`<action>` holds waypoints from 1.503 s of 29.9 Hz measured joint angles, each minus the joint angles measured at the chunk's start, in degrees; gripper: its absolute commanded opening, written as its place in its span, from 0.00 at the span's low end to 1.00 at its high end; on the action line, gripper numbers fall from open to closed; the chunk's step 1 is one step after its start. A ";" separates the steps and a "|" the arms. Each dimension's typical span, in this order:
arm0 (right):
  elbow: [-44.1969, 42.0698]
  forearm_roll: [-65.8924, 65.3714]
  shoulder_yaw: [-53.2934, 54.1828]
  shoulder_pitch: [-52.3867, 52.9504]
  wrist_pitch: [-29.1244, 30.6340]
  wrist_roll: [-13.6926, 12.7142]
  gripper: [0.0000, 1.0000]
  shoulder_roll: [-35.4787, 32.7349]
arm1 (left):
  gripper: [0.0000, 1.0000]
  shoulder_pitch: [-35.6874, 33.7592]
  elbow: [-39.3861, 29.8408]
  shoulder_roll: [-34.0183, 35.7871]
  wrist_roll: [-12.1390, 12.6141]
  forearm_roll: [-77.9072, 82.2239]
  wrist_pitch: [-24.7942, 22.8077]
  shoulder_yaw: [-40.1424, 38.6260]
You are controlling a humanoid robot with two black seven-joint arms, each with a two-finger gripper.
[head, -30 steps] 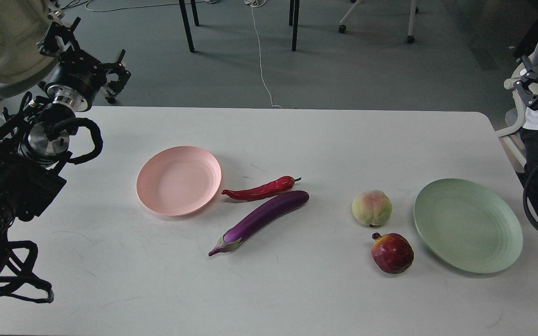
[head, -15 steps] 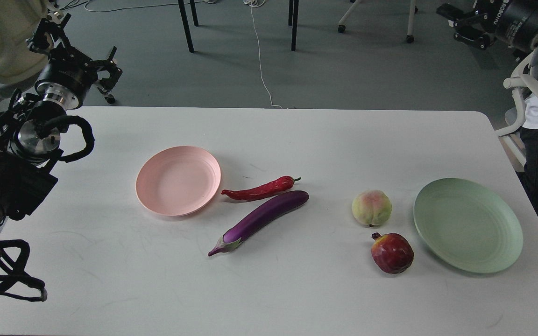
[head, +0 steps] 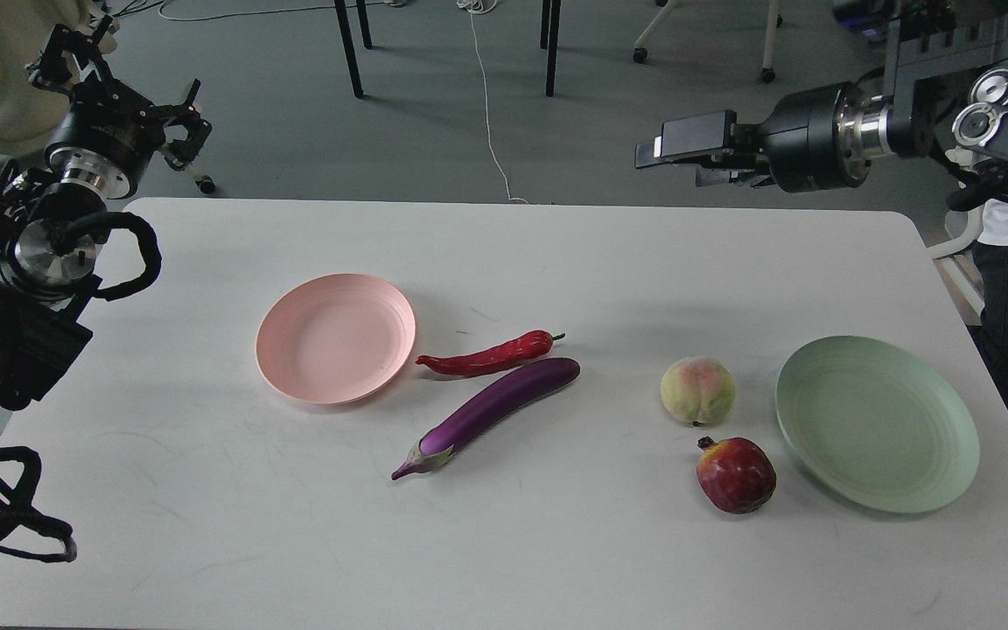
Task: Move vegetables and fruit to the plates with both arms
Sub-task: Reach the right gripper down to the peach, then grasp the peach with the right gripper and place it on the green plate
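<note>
nothing grabbed yet, both plates bare
eggplant (head: 486, 409) at 6 o'clock of chili (head: 488, 356) looks slick, grab mid-body; left hand (head: 123, 83) spread, right hand (head: 688, 149) open

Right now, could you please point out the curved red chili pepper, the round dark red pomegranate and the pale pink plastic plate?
curved red chili pepper (head: 488, 356), head view, mid-body.
round dark red pomegranate (head: 736, 475), head view, centre.
pale pink plastic plate (head: 335, 339), head view, bare centre.

Right arm (head: 950, 122) cropped at edge
</note>
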 measured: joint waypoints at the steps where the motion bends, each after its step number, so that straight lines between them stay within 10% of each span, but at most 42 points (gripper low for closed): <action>1: 0.69 -3.01 -2.33 0.33 0.00 0.71 0.99 1.00 | 0.99 0.00 0.00 0.03 -0.05 0.00 0.00 0.00; 16: -3.04 -18.25 -18.28 -1.54 -0.04 7.12 0.98 14.40 | 0.98 0.16 0.00 0.36 -0.10 0.01 0.00 0.45; 45: -10.10 -20.54 -20.07 -7.58 -2.62 5.71 0.82 19.79 | 0.98 0.12 0.36 0.59 -0.16 -0.09 0.00 0.23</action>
